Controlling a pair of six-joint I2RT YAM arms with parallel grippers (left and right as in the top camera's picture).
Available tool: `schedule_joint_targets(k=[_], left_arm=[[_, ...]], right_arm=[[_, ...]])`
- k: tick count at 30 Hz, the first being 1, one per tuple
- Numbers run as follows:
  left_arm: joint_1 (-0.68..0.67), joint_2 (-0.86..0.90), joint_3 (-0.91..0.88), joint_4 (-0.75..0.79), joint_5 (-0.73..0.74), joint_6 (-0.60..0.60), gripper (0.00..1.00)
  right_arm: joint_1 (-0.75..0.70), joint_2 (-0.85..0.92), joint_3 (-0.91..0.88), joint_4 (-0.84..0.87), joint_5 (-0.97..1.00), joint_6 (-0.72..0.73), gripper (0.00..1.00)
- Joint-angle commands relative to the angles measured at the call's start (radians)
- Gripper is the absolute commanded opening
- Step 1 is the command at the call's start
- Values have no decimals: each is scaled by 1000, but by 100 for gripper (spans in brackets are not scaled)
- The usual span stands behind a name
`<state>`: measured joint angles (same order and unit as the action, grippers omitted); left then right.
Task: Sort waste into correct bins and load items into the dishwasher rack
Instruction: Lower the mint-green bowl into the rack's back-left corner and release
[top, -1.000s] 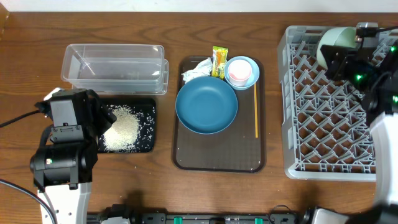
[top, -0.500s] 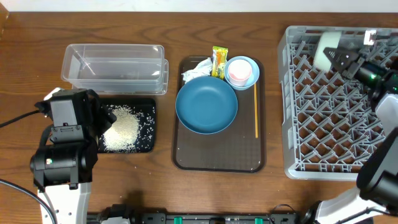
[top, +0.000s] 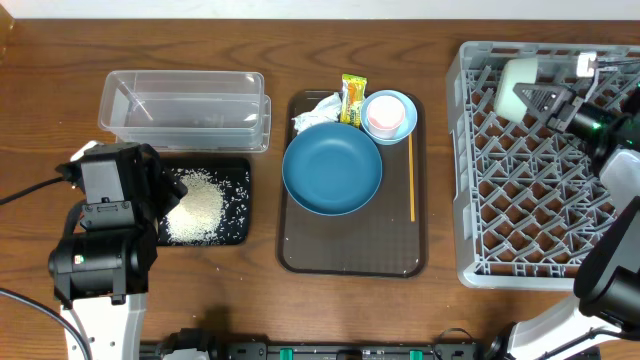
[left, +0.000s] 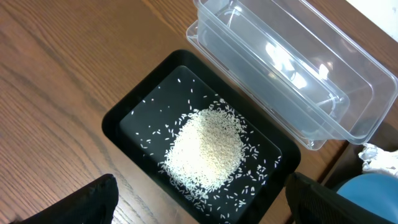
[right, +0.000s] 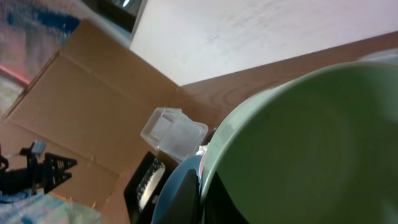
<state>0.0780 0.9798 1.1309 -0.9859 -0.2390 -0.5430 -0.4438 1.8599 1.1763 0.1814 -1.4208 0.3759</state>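
**Upper left:** container (top: 185, 105), with the shallow tray (top: 238, 180) directly below it, holding rice (top: 197, 212).

**Centre:** serving tray (top: 350, 245) bearing the plate (top: 332, 168). Along its upper edge, left to right, are the tissue (top: 312, 110), wrapper (top: 353, 100), and bowl (top: 403, 112) with the cup (top: 383, 118) inside. The stick (top: 412, 178) lies along the tray's right side.

**Right:** rack (top: 520, 200), with a second bowl (top: 518, 85) over its upper-left corner.

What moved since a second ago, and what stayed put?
The right gripper, still clamped on the green bowl, carried it slightly leftward over the far corner of the rack and tipped it sideways. Nothing was let go. The left arm, rice and plate stayed put.
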Motion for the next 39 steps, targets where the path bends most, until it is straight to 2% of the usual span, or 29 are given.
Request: schedule_joint_targets(k=[1,14,26,29,32,39], left_arm=[[5,0,12,-2,-5,6,88],[5,0,12,-2,-5,6,88],[5,0,12,-2,-5,6,88],[5,0,12,-1,-5,6,88],[5,0,12,-2,-5,6,88],[5,0,12,-2,-5,6,88]], right_arm=[[31,20,5,2,6,-45,1],[0,128,5,10,17,-37,2],[-69,106,6,197,-27,220,5],[-99,65,6,196,-27,257,12],[-125,26,5,195,-28,298,28],[-182,-48,5,189,-28,361,31]])
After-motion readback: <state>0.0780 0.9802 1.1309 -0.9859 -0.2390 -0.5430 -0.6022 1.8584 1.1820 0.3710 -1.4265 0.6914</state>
